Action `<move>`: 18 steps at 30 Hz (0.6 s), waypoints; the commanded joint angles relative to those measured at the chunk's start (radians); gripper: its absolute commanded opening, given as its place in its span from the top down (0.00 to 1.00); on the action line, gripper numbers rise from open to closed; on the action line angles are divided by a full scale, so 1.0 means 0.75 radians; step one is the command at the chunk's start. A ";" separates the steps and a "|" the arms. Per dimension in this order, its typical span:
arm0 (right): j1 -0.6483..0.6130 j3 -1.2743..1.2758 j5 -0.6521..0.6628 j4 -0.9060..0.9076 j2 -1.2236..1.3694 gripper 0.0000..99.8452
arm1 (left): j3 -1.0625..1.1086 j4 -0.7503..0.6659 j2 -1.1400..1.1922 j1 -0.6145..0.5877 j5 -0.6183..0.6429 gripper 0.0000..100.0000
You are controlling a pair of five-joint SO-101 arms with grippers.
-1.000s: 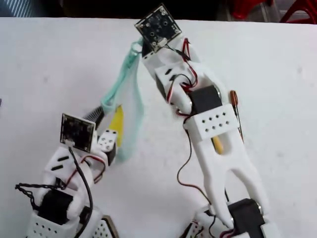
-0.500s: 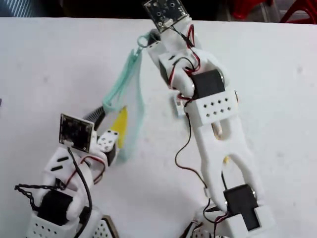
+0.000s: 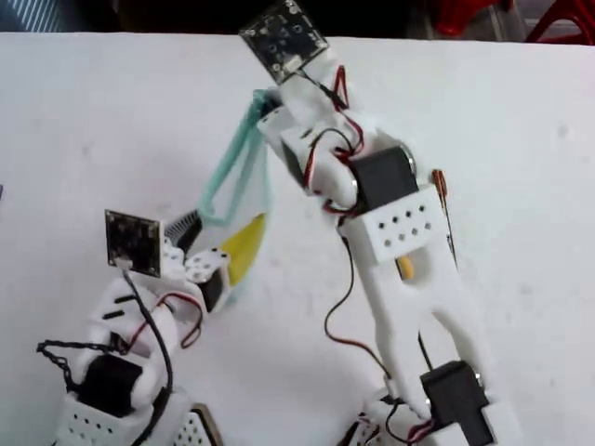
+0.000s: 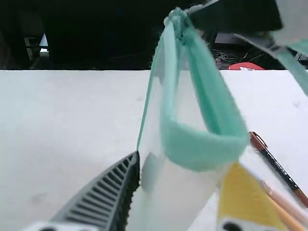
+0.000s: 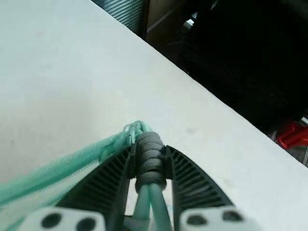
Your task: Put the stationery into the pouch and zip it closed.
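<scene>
The pouch [image 3: 244, 181] hangs from my right hand, lifted off the worktop [image 3: 102, 111], and it handles like what it looks to be: thin, see-through mesh with a soft teal zip band, light and floppy, with no stiffness of its own. My right hand [image 5: 149, 147] is clenched on the zip pull [image 5: 149, 166], a small ribbed grey toggle on teal cords at the pouch's far end. That is the only firm part to pinch there, and I judge it could slip out sideways if I tug at an angle. My left hand [image 3: 206, 240] is open at the near end of the pouch, the fabric not clamped between its dark ribbed finger and its yellow one. The grip needs to sit on the folded band rather than the bare mesh, which would bunch and slide. The flat yellow piece near that end is a finger of my left hand, not an item in the pouch. A brown pen [image 3: 439, 186] and a pencil [image 4: 284, 202] lie on the worktop beside my right arm, both slim, hard and likely to roll, so I would take each near its middle. For zipping, I must keep the band taut between both hands, or the slider will drag the soft cloth along with it.
</scene>
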 commanded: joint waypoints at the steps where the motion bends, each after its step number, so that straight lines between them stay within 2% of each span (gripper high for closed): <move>1: -0.050 -0.053 -0.012 0.048 -0.105 0.98 | 0.092 -0.203 0.001 0.013 -0.010 0.75; 9: -0.044 -0.055 -0.012 0.099 -0.122 0.98 | 0.100 -0.217 0.001 0.013 -0.010 0.76; 18: -0.052 -0.055 -0.014 0.359 -0.300 0.98 | 0.102 -0.219 0.001 0.011 -0.012 0.77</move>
